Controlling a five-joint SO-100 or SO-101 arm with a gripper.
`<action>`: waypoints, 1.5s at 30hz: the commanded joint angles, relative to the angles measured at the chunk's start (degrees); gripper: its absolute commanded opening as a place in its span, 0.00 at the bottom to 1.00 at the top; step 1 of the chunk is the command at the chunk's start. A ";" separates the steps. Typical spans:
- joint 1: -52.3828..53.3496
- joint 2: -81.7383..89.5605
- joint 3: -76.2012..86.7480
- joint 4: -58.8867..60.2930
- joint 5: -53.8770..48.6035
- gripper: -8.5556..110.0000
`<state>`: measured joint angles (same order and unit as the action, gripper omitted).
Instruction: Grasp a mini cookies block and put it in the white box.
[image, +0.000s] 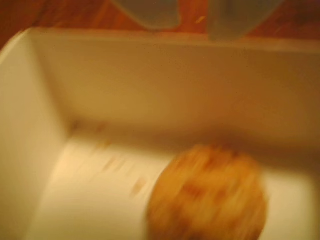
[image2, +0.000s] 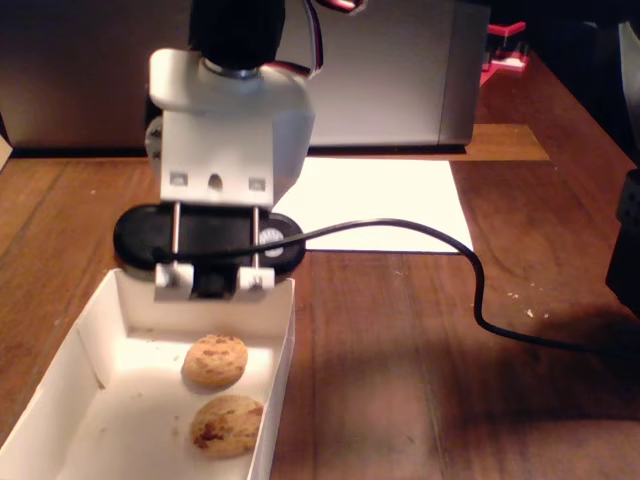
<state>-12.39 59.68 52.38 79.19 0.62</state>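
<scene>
Gripper (image2: 214, 283) jaws apart, empty, above the white box (image2: 283, 345); a cookie (image2: 215, 360) inside at six o'clock. Dropping lower risks clipping the far wall.

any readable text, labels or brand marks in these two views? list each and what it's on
None readable in either view.
White box: plain walls, no print.
Two cookies: no marking.
White paper sheet: blank as far as it shows.
Grey case at the back: no label visible.
Red object at the far right: too small to tell.
Wrist view: too blurred for any text.
</scene>
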 joint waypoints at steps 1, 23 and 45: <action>3.25 14.77 -5.19 2.72 -0.26 0.07; 14.85 43.86 14.06 13.62 -1.41 0.07; 14.41 72.69 71.54 -7.82 -2.20 0.07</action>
<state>1.85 126.47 119.62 74.97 -0.70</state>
